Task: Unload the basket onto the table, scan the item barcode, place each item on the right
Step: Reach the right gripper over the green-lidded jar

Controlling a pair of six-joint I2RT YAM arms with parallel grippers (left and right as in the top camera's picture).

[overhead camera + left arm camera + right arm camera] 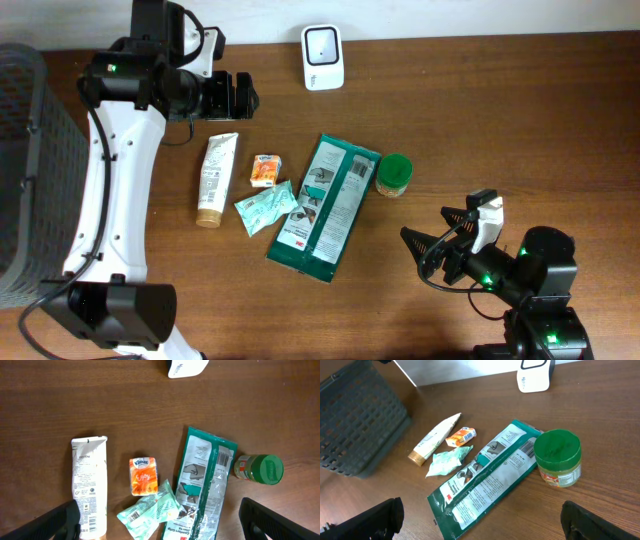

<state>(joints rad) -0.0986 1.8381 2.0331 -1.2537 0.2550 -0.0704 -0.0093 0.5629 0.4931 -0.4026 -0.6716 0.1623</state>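
A white barcode scanner (323, 57) stands at the far edge of the table. Several items lie in the middle: a white tube (216, 178), a small orange tissue pack (265, 171), a light green packet (265, 208), a long dark green package (327, 206) and a green-lidded jar (393, 175). My left gripper (232, 96) hangs open above the table, left of the scanner, holding nothing. In the left wrist view, the left gripper (162, 525) looks down on the tube (90, 485) and packet. My right gripper (430, 232) is open and empty, near the front right, facing the package (485, 477) and jar (558, 457).
A dark mesh basket (30, 170) stands at the table's left edge, also seen in the right wrist view as the basket (355, 420). The package's barcode label (527, 449) faces up.
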